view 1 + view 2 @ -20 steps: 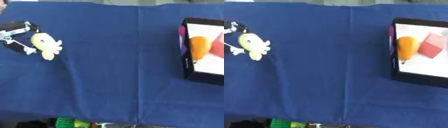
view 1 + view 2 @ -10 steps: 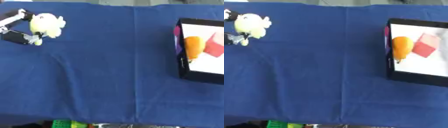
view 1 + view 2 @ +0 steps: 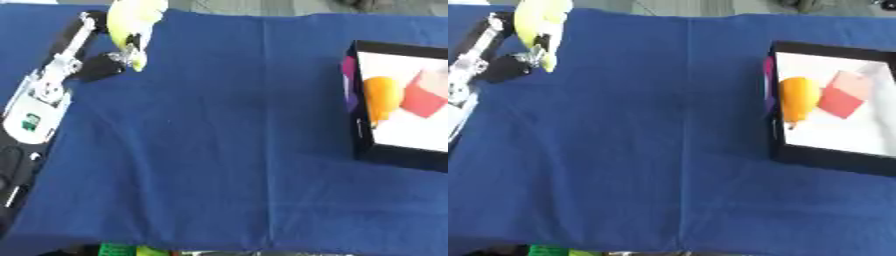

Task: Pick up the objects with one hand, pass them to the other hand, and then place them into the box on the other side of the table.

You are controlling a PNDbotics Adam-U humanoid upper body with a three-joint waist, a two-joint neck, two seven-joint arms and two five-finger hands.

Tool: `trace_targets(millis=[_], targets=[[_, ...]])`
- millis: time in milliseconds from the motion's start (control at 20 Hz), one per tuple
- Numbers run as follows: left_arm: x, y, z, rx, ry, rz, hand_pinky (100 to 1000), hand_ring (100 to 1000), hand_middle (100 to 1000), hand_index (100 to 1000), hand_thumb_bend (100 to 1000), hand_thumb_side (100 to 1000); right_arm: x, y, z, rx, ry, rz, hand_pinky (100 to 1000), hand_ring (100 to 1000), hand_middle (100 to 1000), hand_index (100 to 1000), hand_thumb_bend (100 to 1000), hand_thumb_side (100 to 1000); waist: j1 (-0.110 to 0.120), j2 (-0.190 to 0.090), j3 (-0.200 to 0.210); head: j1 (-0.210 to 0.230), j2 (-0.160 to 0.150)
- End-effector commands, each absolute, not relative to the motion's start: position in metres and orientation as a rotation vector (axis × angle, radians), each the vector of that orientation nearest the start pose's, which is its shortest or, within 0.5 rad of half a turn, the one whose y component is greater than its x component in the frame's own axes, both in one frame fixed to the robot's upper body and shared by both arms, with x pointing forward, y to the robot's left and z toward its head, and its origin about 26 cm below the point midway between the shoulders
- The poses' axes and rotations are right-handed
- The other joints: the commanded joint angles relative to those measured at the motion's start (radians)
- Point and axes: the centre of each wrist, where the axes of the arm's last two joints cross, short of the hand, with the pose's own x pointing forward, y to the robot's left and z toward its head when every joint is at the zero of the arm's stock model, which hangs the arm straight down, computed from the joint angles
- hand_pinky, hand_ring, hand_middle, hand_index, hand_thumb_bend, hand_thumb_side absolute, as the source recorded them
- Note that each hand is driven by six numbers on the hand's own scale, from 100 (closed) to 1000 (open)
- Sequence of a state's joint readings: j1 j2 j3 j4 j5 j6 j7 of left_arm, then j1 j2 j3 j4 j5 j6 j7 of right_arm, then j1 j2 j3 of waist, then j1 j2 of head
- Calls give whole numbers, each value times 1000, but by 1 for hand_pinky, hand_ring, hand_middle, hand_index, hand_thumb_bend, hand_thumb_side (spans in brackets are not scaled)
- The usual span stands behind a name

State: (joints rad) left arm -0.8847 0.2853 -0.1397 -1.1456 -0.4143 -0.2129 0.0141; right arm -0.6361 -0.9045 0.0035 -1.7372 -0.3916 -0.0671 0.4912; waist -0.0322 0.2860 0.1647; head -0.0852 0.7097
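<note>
Left hand (image 3: 105, 60): fingers curled round yellow plush toy (image 3: 131, 22), far-left
Counter (image 3: 219, 150): blue cloth cover, creased
Box (image 3: 833, 155): black rim, right side, orange item (image 3: 796, 97), red block (image 3: 843, 96)

Matt blue cloth (image 3: 219, 150); glossy black box (image 3: 398, 154).

One black box (image 3: 833, 161) stood at 3 o'clock on the table (image 3: 219, 150), which one blue cloth covered. The box contained one orange object (image 3: 797, 98) and one red block (image 3: 843, 95). One yellow toy (image 3: 133, 22) appeared at 11 o'clock, with one robot hand (image 3: 92, 60).
</note>
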Motion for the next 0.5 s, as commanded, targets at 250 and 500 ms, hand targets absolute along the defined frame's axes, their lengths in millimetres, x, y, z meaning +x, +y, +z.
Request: trace_targets(millis=[250,500], targets=[[449,177,197,683,-2294,-738,781,551,489,633,100,376,334,-294,338,-6,-2049,1428,1000,1000,1000,1000,100,225,1,-28,-1,-16,-9],[446,171,192,899,-2335,-887,754,556,495,625,100,172,341,-267,330,20,-1992,1506,1000,1000,1000,1000,100,200,5,-31,-2,-34,-2]])
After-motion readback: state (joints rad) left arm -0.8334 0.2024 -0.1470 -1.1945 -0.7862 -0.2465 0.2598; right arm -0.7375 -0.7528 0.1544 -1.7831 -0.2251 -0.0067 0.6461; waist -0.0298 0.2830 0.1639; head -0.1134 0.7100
